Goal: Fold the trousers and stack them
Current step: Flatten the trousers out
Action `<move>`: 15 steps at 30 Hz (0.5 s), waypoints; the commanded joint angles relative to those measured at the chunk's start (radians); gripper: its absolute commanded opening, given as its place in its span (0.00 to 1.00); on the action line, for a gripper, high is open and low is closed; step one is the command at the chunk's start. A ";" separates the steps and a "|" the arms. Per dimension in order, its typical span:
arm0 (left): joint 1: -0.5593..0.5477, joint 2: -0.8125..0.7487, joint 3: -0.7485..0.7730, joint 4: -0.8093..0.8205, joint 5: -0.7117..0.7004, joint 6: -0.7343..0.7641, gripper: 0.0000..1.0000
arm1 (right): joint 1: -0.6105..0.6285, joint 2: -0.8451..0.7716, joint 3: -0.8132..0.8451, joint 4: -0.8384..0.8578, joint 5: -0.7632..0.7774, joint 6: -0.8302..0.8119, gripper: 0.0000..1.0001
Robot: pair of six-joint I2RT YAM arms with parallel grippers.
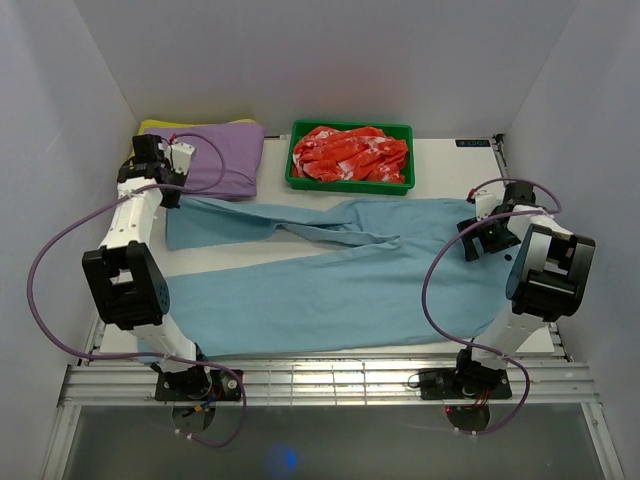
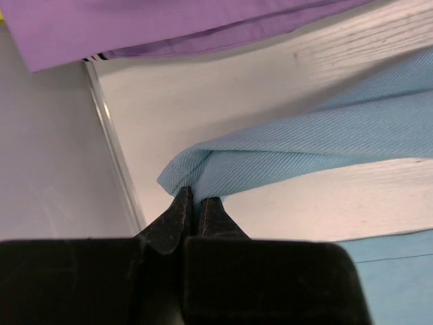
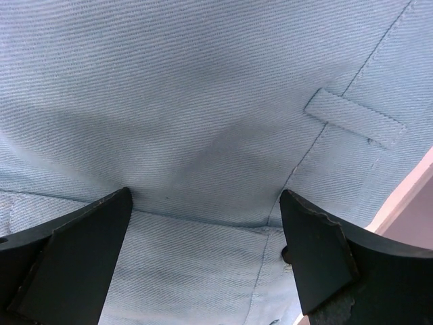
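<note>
The light sky-blue trousers (image 1: 330, 280) lie spread across the table, waist at the right, two legs reaching left. My left gripper (image 1: 172, 196) is shut on the hem corner of the far leg (image 2: 196, 169) at the table's left side. My right gripper (image 1: 478, 240) is open over the waistband at the right end. In the right wrist view its fingers (image 3: 81, 237) straddle the blue cloth (image 3: 203, 122) near a belt loop (image 3: 355, 118), with nothing gripped.
A purple folded garment (image 1: 215, 155) lies on a yellow one at the back left, also in the left wrist view (image 2: 169, 24). A green tray (image 1: 350, 183) with red-and-white cloth (image 1: 350, 152) stands at the back middle. White walls enclose the table.
</note>
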 commanded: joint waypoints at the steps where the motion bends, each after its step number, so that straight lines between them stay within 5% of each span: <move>1: 0.053 -0.026 0.051 -0.063 0.026 0.203 0.00 | -0.039 0.042 -0.050 -0.013 0.180 -0.082 0.95; 8: 0.126 0.012 0.161 -0.198 0.080 0.398 0.00 | -0.066 0.041 -0.035 -0.013 0.184 -0.098 0.95; 15: 0.159 0.072 0.143 -0.167 0.051 0.389 0.00 | -0.069 0.019 -0.032 -0.056 0.116 -0.104 0.96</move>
